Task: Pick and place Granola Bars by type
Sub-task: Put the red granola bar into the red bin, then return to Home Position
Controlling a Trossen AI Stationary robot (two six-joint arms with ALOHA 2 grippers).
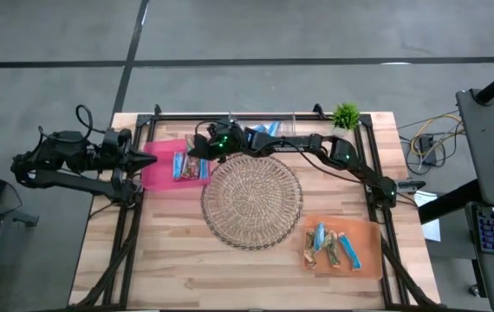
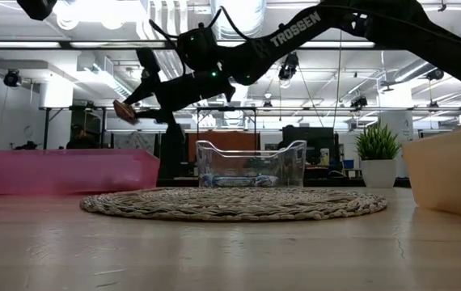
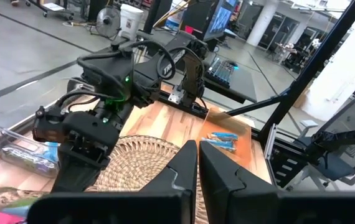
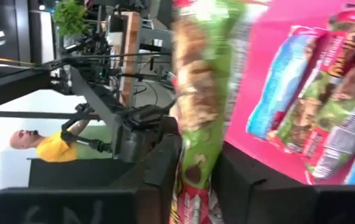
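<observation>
1. Now the right gripper (image 1: 197, 154) is stretched across the table and hangs above the pink tray (image 1: 156, 173) at the far left side of the table.
2. Its two fingers (image 4: 159, 168) stand only a little apart, and a green-wrapped granola bar (image 4: 196, 106) sits upright between them; in the right wrist view the wrapper touches both fingers, so the bar is pinched in the claw.
3. In the low view this bar (image 2: 124, 111) shows as a small reddish end at the gripper tip, clearly higher than the tray wall (image 2: 69, 171).
4. Several other bars (image 1: 190, 166) already lie inside the pink tray, some with blue wrappers and some brownish-green; the right wrist view shows them flat on the pink floor beside the held bar.
5. A clear tub (image 2: 251, 164) at the far edge holds some blue bars (image 1: 263, 130).
6. An orange tray (image 1: 364, 234) at the near right side holds a mixed heap of bars (image 1: 332, 246), blue and brownish ones lying across each other.
7. The round wicker mat (image 1: 251, 201) lies in the middle of the table, between the pink tray and the orange tray.
8. The left gripper (image 1: 143, 159) waits at the left edge of the table, just beside the pink tray, with its fingers (image 3: 180, 171) pressed together and nothing between them.
9. A small green plant (image 1: 346, 114) stands at the far right corner.
</observation>
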